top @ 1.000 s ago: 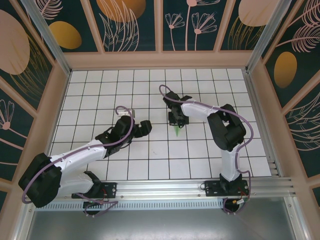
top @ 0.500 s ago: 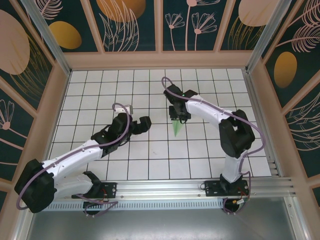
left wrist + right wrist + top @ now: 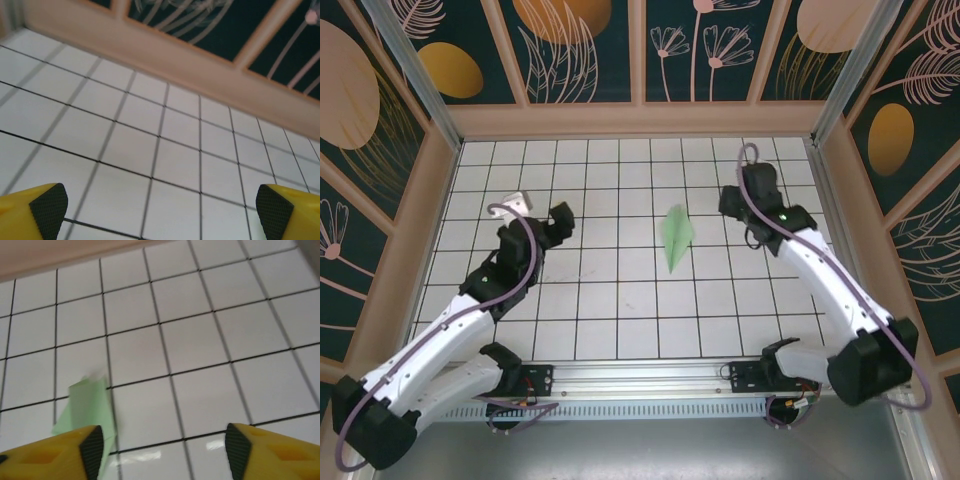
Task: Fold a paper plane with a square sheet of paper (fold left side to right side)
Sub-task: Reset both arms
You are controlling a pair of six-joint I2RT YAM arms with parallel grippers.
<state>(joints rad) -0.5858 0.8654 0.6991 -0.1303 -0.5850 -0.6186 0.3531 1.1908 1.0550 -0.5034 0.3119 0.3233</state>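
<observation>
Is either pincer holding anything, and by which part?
Nothing is held: left pincer and right pincer gape empty; the paper plane lies free on the table.

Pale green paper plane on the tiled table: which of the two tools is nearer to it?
The right tool, open just right of the slim pale green paper plane; the left tool sits clearly farther away.

Left gripper [image 3: 161, 206] wide open, yellow fingers [image 3: 22, 222] with black pads [image 3: 274, 206] at the bottom corners. White tiled desk [image 3: 175, 130] with a black grid between and beyond them. Wooden rail [image 3: 165, 55] along the far edge, dark wall [image 3: 215, 20] with pale plant pattern above. Slightly blurred.
</observation>
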